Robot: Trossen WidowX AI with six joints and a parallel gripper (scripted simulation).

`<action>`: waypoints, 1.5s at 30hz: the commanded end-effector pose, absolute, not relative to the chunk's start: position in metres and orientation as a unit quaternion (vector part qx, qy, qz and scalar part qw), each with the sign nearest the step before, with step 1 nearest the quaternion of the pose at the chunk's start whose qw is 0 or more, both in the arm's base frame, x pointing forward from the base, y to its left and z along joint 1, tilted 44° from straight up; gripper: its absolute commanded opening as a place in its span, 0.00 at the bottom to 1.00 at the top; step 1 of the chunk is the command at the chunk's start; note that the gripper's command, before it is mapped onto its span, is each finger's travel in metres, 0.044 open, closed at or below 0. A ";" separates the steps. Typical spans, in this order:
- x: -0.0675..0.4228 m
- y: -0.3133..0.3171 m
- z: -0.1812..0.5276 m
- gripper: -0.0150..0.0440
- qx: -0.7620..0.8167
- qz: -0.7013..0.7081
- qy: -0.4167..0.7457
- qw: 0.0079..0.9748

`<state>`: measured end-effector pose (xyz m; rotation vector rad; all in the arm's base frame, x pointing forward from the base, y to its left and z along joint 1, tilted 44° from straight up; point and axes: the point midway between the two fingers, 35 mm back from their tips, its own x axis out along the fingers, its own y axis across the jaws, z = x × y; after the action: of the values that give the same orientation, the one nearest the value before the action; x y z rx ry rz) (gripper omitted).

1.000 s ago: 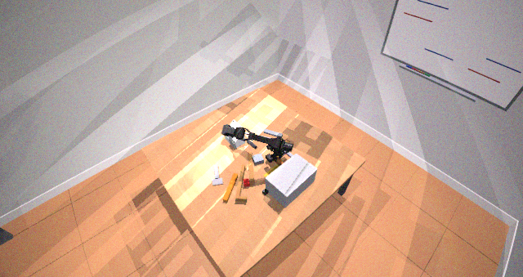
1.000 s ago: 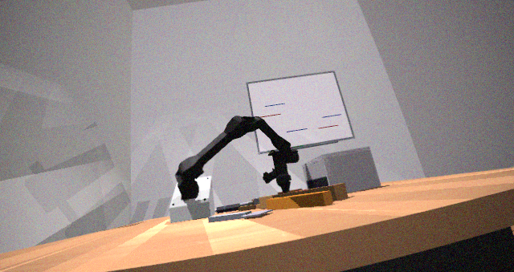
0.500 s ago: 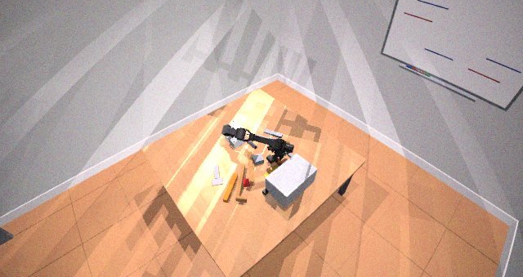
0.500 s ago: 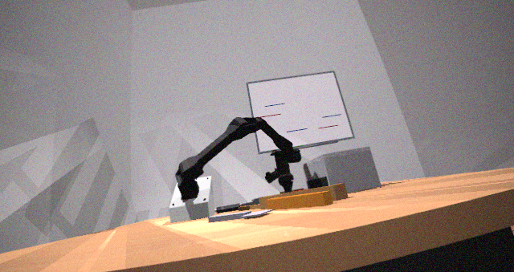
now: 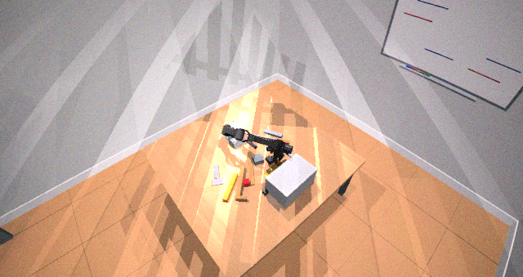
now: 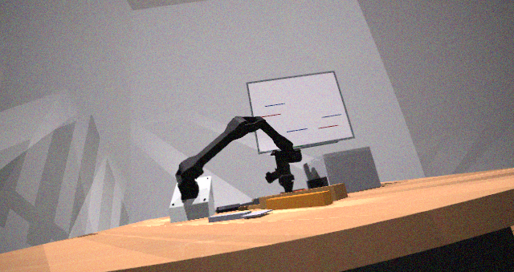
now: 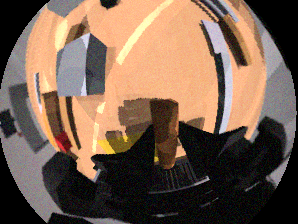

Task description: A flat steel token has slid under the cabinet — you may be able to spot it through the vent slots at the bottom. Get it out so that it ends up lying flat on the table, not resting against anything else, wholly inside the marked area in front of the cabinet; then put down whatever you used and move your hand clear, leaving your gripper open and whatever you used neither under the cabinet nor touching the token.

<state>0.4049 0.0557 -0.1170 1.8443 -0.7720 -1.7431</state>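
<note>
My gripper (image 5: 271, 161) hangs low over the table just beside the far-left face of the grey cabinet (image 5: 291, 180). It is shut on a short brown wooden stick (image 7: 165, 133), which stands up between the fingers in the wrist view. In the exterior view the gripper (image 6: 287, 182) points down, left of the cabinet (image 6: 351, 168). The steel token is not visible in any view. I cannot make out the marked area.
A yellow bar (image 5: 230, 187), a brown T-ended stick (image 5: 240, 185), a red cube (image 5: 246, 181), a small grey block (image 5: 257, 158) and a pale T-shaped tool (image 5: 216, 176) lie left of the cabinet. A grey bar (image 5: 273, 133) lies behind the arm.
</note>
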 end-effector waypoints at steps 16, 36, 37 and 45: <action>0.403 0.038 -0.102 0.25 0.674 -0.637 -0.287 0.239; 0.401 0.031 -0.096 0.25 0.674 -0.637 -0.287 0.240; 0.401 0.032 -0.096 0.25 0.674 -0.637 -0.287 0.240; 0.394 0.032 -0.097 0.25 0.674 -0.637 -0.287 0.240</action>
<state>0.3985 0.0332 -0.0971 1.8479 -0.7811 -1.7440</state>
